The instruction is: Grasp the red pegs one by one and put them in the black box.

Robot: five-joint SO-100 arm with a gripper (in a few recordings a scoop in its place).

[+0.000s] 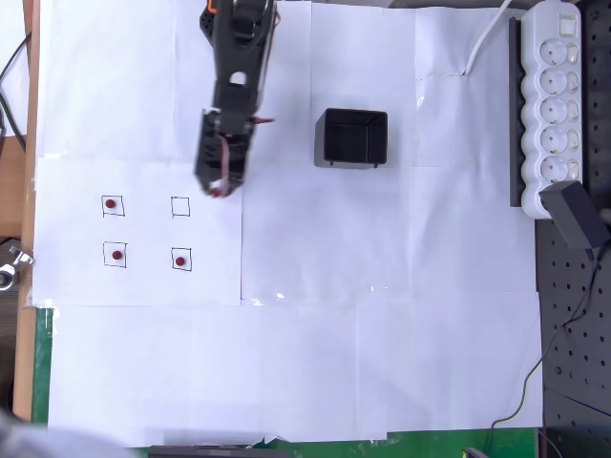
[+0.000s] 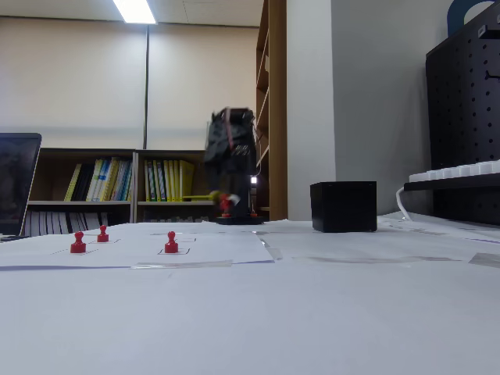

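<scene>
Presently, item one: a red peg [image 1: 221, 192] at the tip of the tool [image 1: 219, 187], seen in the overhead view as a small red spot at the lower end of the fingers; in the fixed view a red spot [image 2: 226, 205] shows low under the blurred arm [image 2: 231, 160], clear of the paper. The tool appears closed on this peg, though the blur leaves some doubt.

Item two: three pegs on the worktop [image 1: 382, 363], each inside a drawn square: upper left [image 1: 111, 203], lower left [image 1: 116, 254], lower right [image 1: 179, 260]. The upper right square [image 1: 180, 206] is bare and lies just below and left of the tool.

Item three: the box [image 1: 351, 138], open side up, with nothing discernible in its dark inside.

Governing relation: in the overhead view the box lies to the right of the tool and a little higher in the picture, well apart, with bare paper between. The coming move, by judgement, is a carry rightward and slightly up-picture until the peg hangs over the box mouth. The arm reaches down from the top edge, so the swing is mainly sideways.

Risk, by judgement: a small peg may slip from the fingers or clip the near wall.
</scene>
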